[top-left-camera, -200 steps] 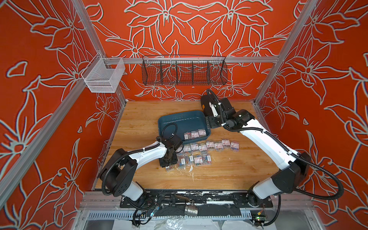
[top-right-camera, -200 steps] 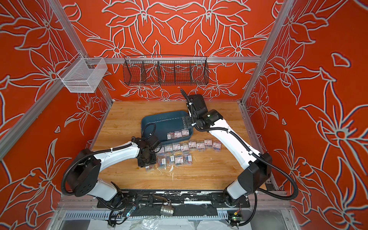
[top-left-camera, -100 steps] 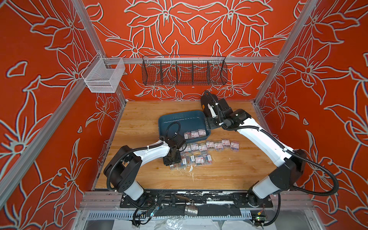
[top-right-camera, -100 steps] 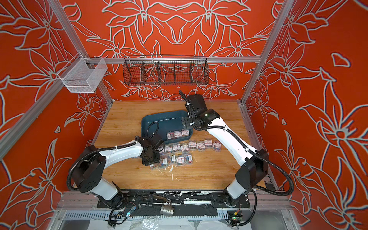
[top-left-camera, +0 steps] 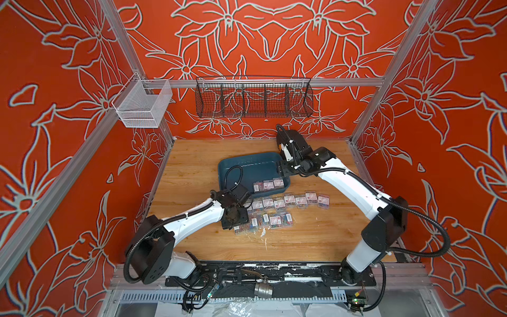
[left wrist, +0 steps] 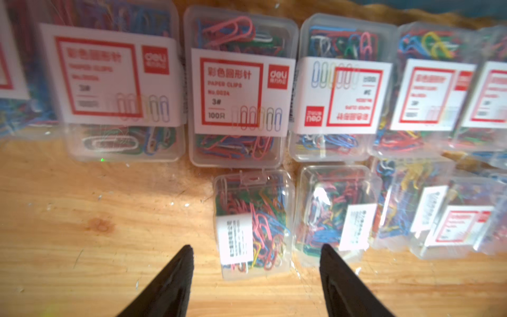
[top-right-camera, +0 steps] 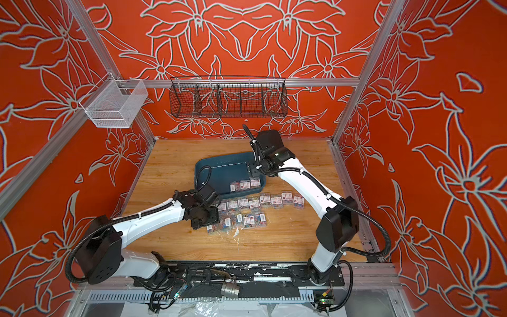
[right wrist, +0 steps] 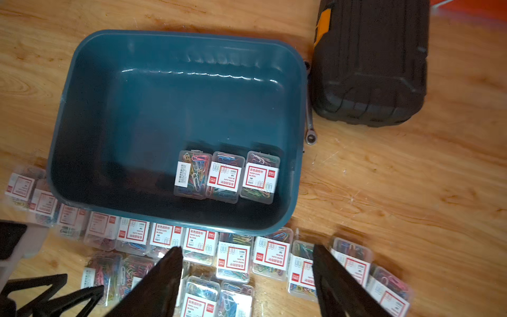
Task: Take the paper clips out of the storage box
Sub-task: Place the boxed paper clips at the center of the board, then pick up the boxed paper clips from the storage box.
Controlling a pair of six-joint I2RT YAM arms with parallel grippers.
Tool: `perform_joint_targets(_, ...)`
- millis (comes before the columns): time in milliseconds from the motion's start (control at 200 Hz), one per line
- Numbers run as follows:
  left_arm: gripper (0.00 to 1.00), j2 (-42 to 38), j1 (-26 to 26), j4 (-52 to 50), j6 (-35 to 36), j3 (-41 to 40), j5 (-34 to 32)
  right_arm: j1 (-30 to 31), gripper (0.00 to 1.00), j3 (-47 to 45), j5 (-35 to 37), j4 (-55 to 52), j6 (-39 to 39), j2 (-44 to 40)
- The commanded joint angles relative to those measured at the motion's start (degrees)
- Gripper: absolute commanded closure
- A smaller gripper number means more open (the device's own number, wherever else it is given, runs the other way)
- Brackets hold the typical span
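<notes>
Nearest the front edge of the scuffed wooden tabletop [top-left-camera: 301, 241], the left gripper [left wrist: 256, 247] hangs low. Its jaws are parted wide with nothing in them. One clear box lies just ahead, its end reaching between the jaws without touching either.

That box is one of the paper clips [top-left-camera: 277, 204], which sit about mid-table in two ragged rows. A short row lies nearer the front edge. A longer one runs behind it, just outside the near wall of the storage box [top-left-camera: 247, 167]. Most boxes have their long axes pointing from the front edge to the far edge. Some labels face up, others are turned under or to the side.

Three more boxes rest side by side inside the storage box at its near right corner, long axes likewise front to far. The teal storage box itself lies with its long axis roughly left to right, a little askew to the tabletop's edges.

Over its right end the right gripper [right wrist: 246, 247] hovers, jaws well apart and holding nothing. Just beyond the box's right wall lie a small wrench [right wrist: 310, 120] and a black hard case [right wrist: 370, 63].

A black wire basket [top-left-camera: 253, 97] hangs on the far rail [top-left-camera: 343, 81], with a white mesh basket [top-left-camera: 141, 105] at the far left corner. Behind them stand red walls [top-left-camera: 274, 41] patterned with pale flowers.
</notes>
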Motion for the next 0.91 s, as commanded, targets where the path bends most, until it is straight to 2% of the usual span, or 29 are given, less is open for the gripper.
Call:
perform_joint_targets(0, 0.28, -4.0, -0.3, -5.2, -0.4, 1.0, -0.6, -0.2, 0.27, 2.2, -3.3, 0.3, 3.7, 3.1)
perform_joint_targets(240, 0.27, -10.1, 0.9, -12.5, -0.2, 6.6, -5.3, 0.1, 0.36, 10.6, -3.6, -4.4, 6.7, 14.5)
perform_joint_targets(420, 0.26, -12.0, 4.4, -12.5, 1.1, 8.9, -7.0, 1.1, 0.4, 17.8, -5.5, -8.2, 6.7, 23.3)
perform_joint_targets(625, 0.26, -10.9, 11.1, -9.3, 4.6, 11.0, -4.5, 3.2, 0.41, 19.7, -8.3, -8.3, 6.3, 27.2)
perform_joint_targets(701, 0.25, -9.1, 14.1, -8.1, 7.0, 13.0, -1.7, 3.6, 0.4, 19.3, -9.5, -7.7, 6.6, 27.8)
perform_joint_targets(901, 0.27, -1.1, 19.7, -10.0, 14.9, 23.4, 3.9, 4.4, 0.42, 16.7, -9.0, -5.2, 9.6, 27.4)
